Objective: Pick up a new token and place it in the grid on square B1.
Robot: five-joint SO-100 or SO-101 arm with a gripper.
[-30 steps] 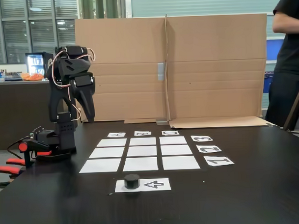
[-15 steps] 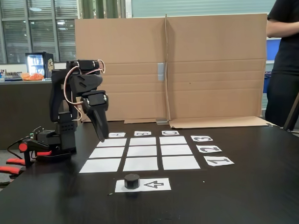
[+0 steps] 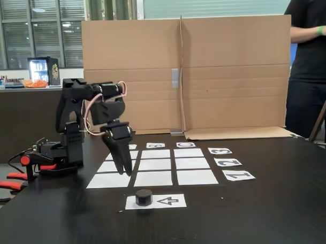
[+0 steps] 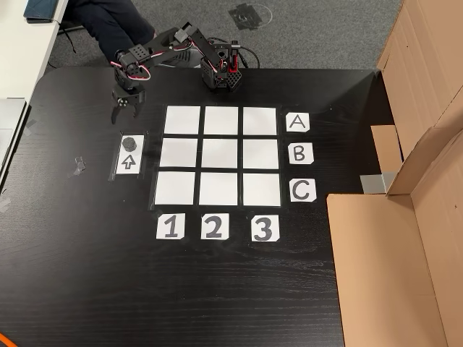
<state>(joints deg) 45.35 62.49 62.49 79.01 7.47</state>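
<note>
We see the gripper (image 4: 125, 113), jaws apart and empty, hanging beside the token (image 4: 130, 142) on its arrow strip (image 4: 129, 162); pickup and placement on square B1 (image 4: 179, 152) remain.

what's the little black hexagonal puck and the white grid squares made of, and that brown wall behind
The small black hexagonal puck looks like matte plastic, possibly 3D-printed: dull, no glint. The white grid squares look like plain paper, flat and thin on the dark table. The brown wall is corrugated cardboard, judging by its fold creases and flaps.

A, B, C cards (image 4: 298, 152), 1, 2, 3 cards (image 4: 213, 227)
</note>
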